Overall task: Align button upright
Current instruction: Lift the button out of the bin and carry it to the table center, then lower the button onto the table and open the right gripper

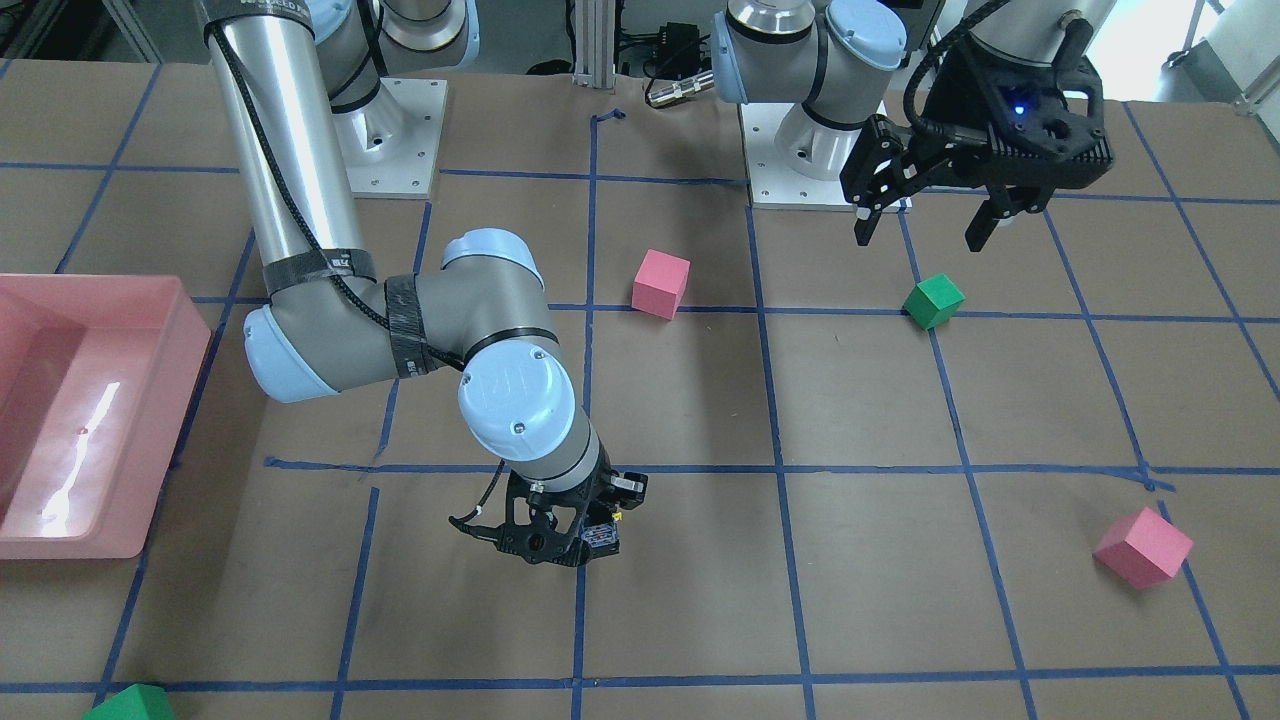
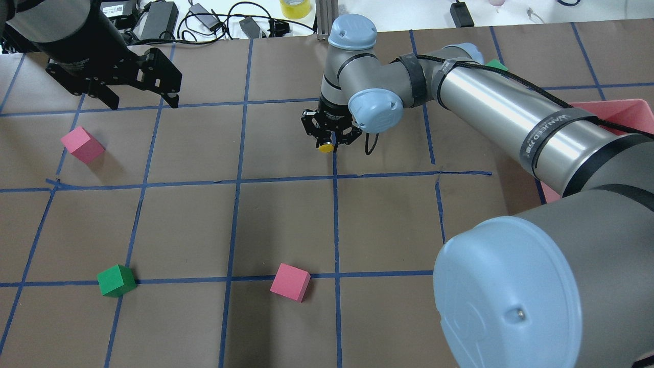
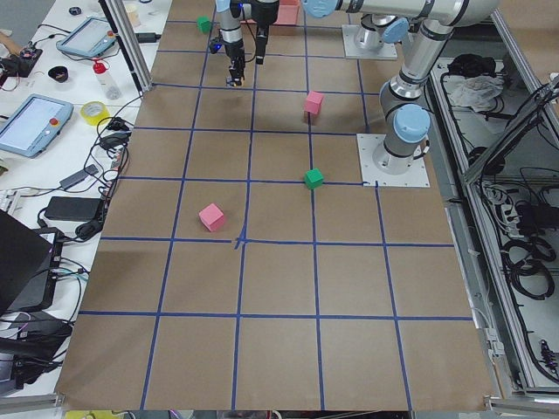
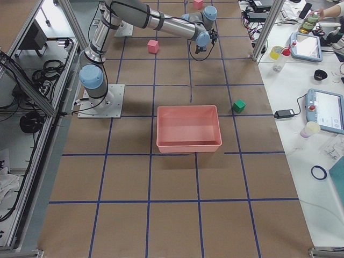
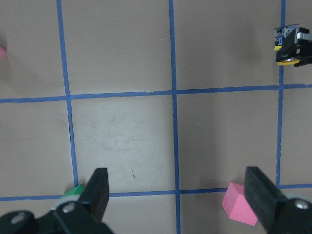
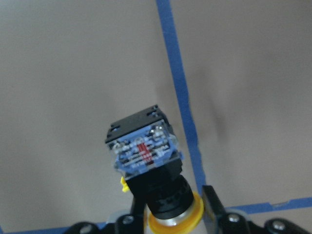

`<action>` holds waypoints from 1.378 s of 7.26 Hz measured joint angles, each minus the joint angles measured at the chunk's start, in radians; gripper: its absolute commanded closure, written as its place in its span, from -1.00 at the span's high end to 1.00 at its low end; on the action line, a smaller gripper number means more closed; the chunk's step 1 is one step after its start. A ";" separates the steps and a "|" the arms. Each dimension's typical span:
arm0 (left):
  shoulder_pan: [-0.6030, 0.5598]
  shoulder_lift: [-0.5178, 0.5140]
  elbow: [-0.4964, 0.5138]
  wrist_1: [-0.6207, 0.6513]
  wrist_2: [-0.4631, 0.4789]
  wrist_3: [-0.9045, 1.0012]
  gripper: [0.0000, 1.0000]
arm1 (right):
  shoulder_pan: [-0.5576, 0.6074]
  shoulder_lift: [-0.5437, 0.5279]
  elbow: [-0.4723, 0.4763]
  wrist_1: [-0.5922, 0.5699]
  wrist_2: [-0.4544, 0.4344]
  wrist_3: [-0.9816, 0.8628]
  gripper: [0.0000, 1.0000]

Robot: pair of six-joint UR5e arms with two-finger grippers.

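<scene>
Right fingers [image 6: 168,214] clamped on button [image 6: 146,161], contact block seen from wrist and front. Left fingers [image 1: 925,225] spread, empty. Two pink cubes [image 2: 289,282], two green [image 2: 116,280].

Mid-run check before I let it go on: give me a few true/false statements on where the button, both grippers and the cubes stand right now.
1. The right gripper is shut on the button. True.
2. The button stands upright on the table, cap up. False: it is held in the gripper, contact block pointing sideways.
3. The left gripper is open and holds nothing. True.
4. The left gripper grips the green cube. False: that cube lies on the table, apart from the fingers.
5. A pink cube lies inside the pink bin. False: the bin looks empty.
</scene>
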 measured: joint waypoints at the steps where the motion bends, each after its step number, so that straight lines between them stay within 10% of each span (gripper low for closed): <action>1: 0.001 0.000 0.001 0.000 0.001 0.004 1.00 | 0.000 -0.005 0.004 -0.004 -0.055 0.021 -1.00; 7: 0.001 -0.002 0.005 0.000 0.001 0.007 1.00 | 0.002 0.006 0.042 -0.007 -0.002 0.074 -1.00; 10: 0.005 0.000 0.006 0.000 0.001 0.007 1.00 | 0.010 0.010 0.047 -0.040 0.033 0.097 -0.03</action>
